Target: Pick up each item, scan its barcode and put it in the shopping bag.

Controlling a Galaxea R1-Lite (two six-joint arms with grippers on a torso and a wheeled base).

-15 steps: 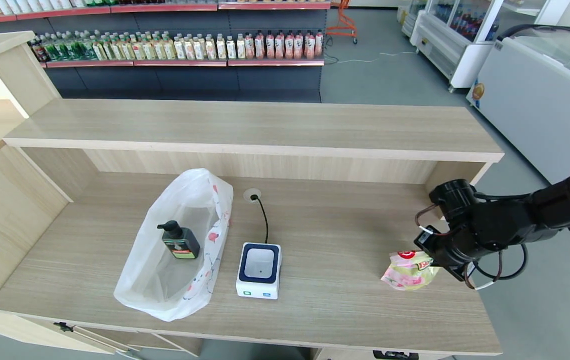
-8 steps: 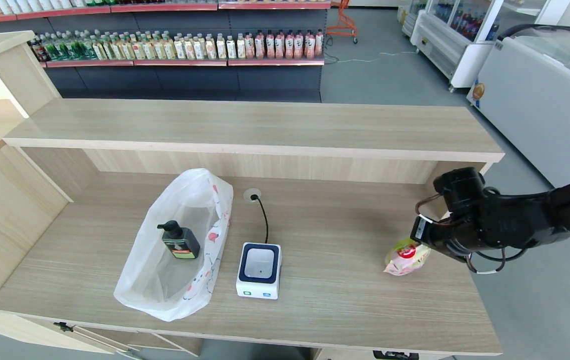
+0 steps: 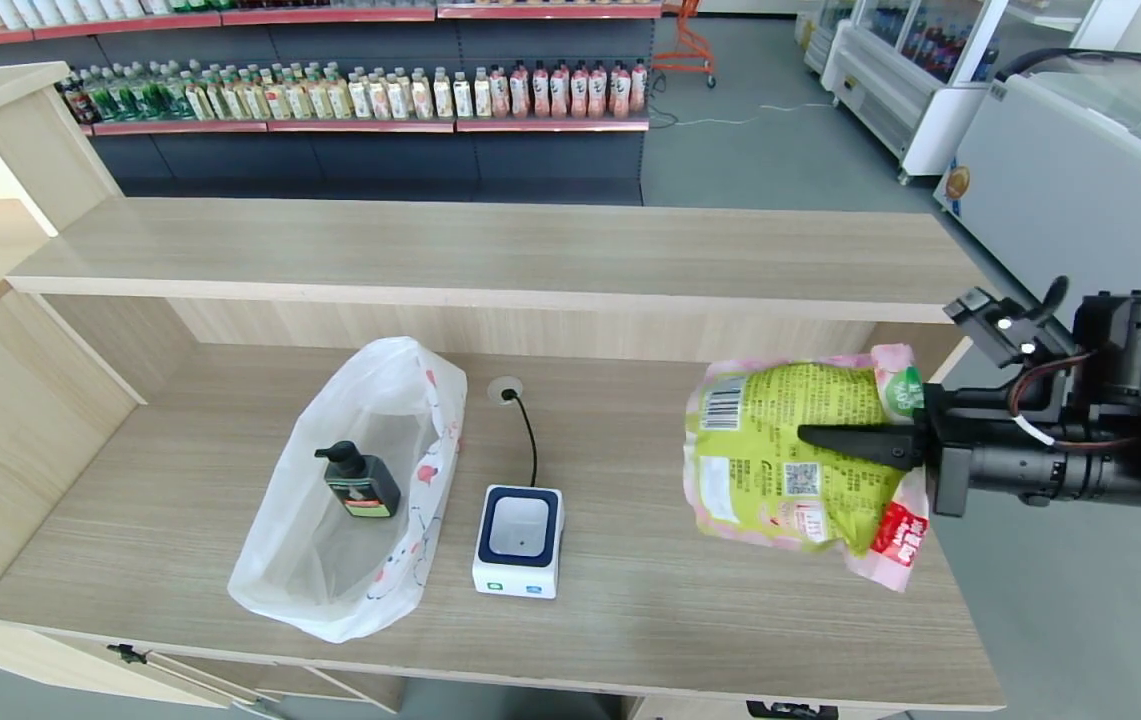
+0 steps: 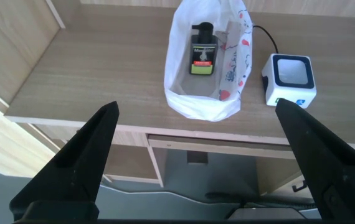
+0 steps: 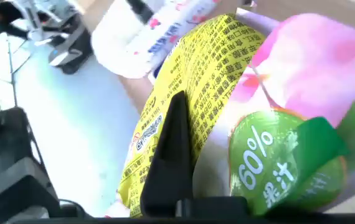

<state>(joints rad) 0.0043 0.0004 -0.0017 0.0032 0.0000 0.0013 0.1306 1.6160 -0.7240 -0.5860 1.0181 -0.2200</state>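
**Snack pouch lifted off the counter, barcode side up, not yet scanned**

A second ago the snack pouch (image 3: 795, 460) lay on the wooden counter (image 3: 690, 640), far to the right of the scanner (image 3: 519, 540), with the right gripper (image 3: 830, 438) coming down on it. Now the right gripper is clamped on the pouch, one black finger across its printed green back. It holds the pouch in the air, still to the right of the scanner but nearer than before. The pouch has been turned, so its barcode (image 3: 727, 405) faces upward and away from the scanner.

The pickup looks done and scanning comes next. The scanner's window faces up, so the pouch probably needs carrying over it and turning barcode down.

The white shopping bag (image 3: 275, 560) lies open just left of the scanner, with a dark pump bottle (image 3: 358, 482) already inside. A black cable (image 3: 528, 440) runs from the scanner's far side to a hole in the counter. A raised ledge (image 3: 490, 250) stands beyond the scanner.

The counter between pouch and scanner is bare. The floppy pouch could sag or slip during turning.

The left gripper (image 4: 197, 104) hangs off the counter on the scanner's near side, fingers spread wide and holding nothing.
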